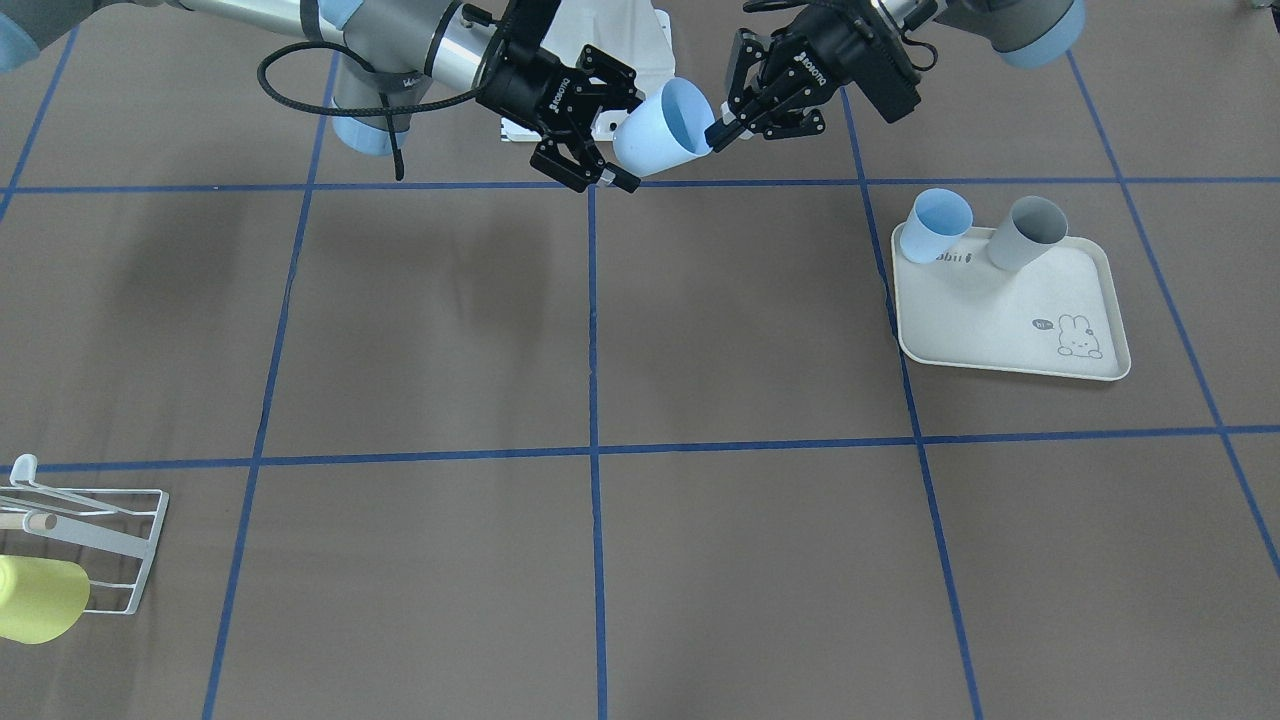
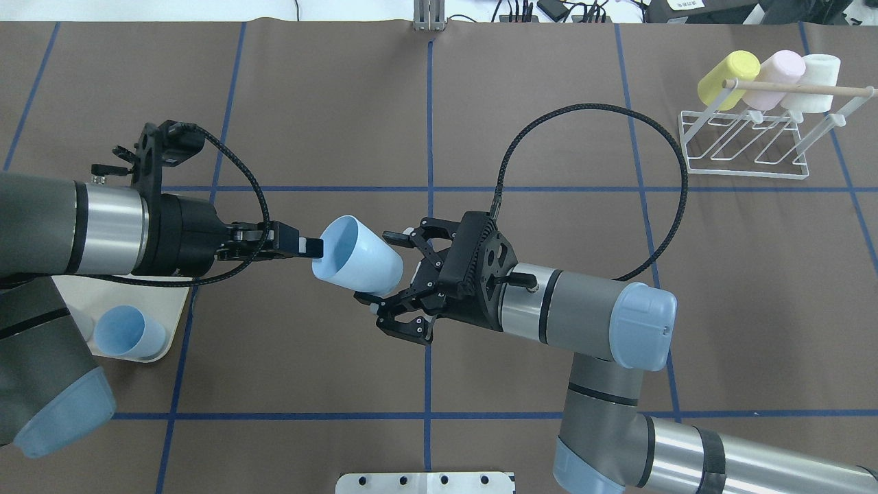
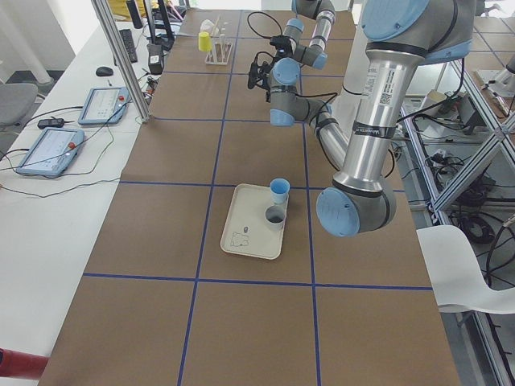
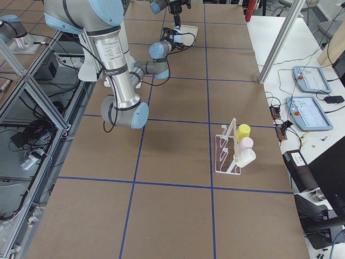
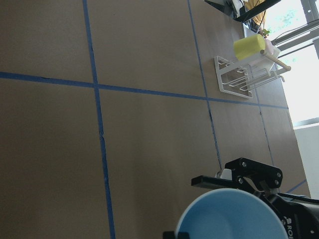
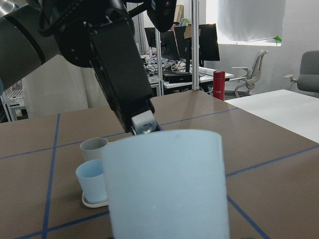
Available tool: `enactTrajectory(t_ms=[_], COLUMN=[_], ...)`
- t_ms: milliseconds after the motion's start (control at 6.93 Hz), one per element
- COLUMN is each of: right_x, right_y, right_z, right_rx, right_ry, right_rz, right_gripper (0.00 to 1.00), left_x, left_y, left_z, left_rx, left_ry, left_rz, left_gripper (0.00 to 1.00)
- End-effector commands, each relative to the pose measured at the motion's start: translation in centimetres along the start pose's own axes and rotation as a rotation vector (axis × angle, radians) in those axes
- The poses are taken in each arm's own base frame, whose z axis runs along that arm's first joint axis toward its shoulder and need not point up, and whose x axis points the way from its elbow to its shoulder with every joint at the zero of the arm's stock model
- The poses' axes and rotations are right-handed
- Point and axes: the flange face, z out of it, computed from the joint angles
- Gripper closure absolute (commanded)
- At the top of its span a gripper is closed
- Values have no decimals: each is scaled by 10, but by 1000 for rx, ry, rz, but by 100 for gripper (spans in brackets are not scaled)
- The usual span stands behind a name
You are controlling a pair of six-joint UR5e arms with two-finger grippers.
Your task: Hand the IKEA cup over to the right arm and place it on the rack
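Robotics lab: brown table [image 1: 760, 560] with blue tape grid, teach pendants [image 3: 52, 150], aluminium frame post [image 3: 121, 56], monitors [image 6: 202, 42], office chair [image 6: 249, 74]

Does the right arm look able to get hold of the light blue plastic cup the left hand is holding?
Probably yes. The right hand is open with its fingers either side of the base of the light blue plastic cup, while the left hand pinches only the rim, so nothing blocks it.
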Motion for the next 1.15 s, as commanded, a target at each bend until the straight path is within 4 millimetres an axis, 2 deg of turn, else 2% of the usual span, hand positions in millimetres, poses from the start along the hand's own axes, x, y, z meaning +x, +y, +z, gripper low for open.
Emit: enactTrajectory(t_ms=[0, 144, 289, 577, 721, 866, 1010], right_x=[0, 1, 0, 1, 3, 4, 6], right_y=[1, 2, 3, 11, 21, 23, 29], right_z=[-1, -1, -1, -4, -9, -9, -11], right_rx=[-2, -4, -6, -23, -41, -48, -59], right_ry=[0, 1, -3, -4, 1, 0, 3], right_rz=[0, 0, 1, 2, 4, 2, 2], right_gripper=[16, 18, 31, 66, 76, 79, 83], left_x=[0, 0, 0, 0, 1, 5, 5], left_y=[0, 0, 0, 0, 0, -3, -5], left_z=[1, 1, 0, 0, -1, -7, -9], left_rx=[-1, -1, -1, -4, -5, 12, 17], left_ry=[0, 0, -1, 1, 4, 11, 11], left_rz=[0, 0, -1, -1, 0, 5, 5], left_gripper=[100, 100, 100, 100, 9, 0, 0])
